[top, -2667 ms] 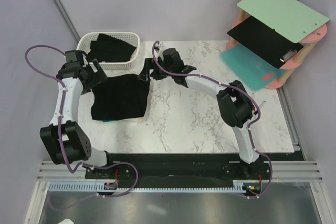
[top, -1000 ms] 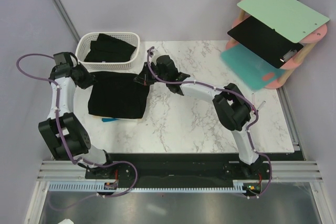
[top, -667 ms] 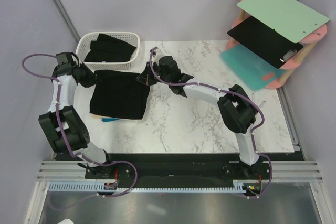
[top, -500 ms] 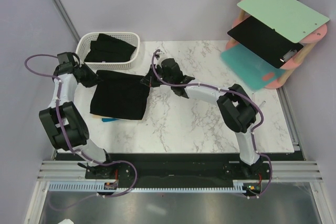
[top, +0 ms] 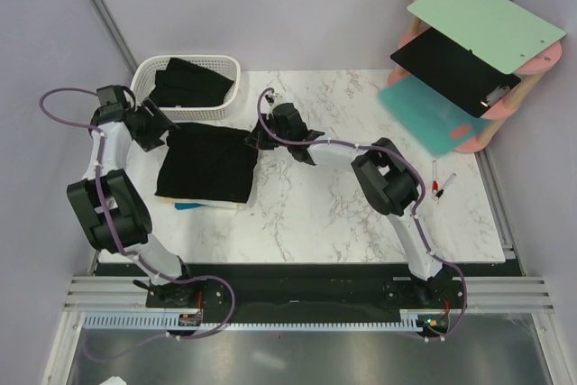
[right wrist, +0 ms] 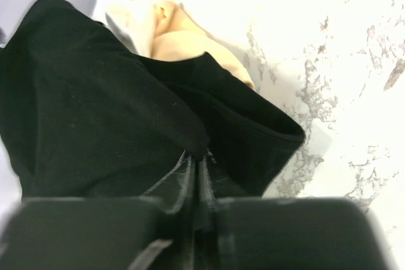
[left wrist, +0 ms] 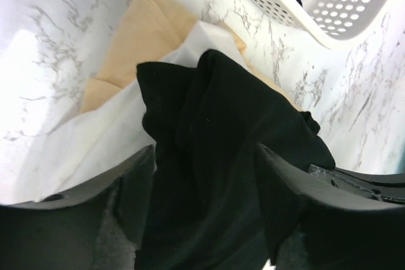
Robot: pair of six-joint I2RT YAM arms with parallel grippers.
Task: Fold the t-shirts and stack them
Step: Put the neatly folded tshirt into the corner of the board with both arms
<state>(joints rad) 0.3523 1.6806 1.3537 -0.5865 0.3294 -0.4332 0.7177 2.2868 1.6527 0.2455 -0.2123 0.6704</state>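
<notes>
Change since earlier frames: left gripper (left wrist: 205, 169) gone from clenched to spread and shifted nearer the basket (top: 203, 113); right arm's elbow drawn in toward the basket.
Table (top: 361, 214): white marble top, carrying the basket at its far left corner.
Rack (top: 548, 62): well to the right of the basket, on the table's far right corner; green, black and teal boards on its tiers.
Black t-shirt (top: 209, 164): folded to a rough rectangle, lying just in front of the basket, topmost on the pile; left edge bunched in the left wrist view.
Basket: white lattice plastic, holding more black shirts (top: 189, 83).
White t-shirt (left wrist: 82, 150): directly under the black one, showing at the pile's corner in front of the basket.
Cream t-shirt (left wrist: 136, 36): above a blue layer, poking out toward the basket.
Left gripper: released, fingers wide apart either side of the bunched black cloth, at the pile corner by the basket's left front.
Right gripper (right wrist: 197, 156): clenched, grasping a fold of the black t-shirt's edge, at the pile corner in front of the basket's right end.
Pens (top: 439, 182): two, on the table far right of the basket.
</notes>
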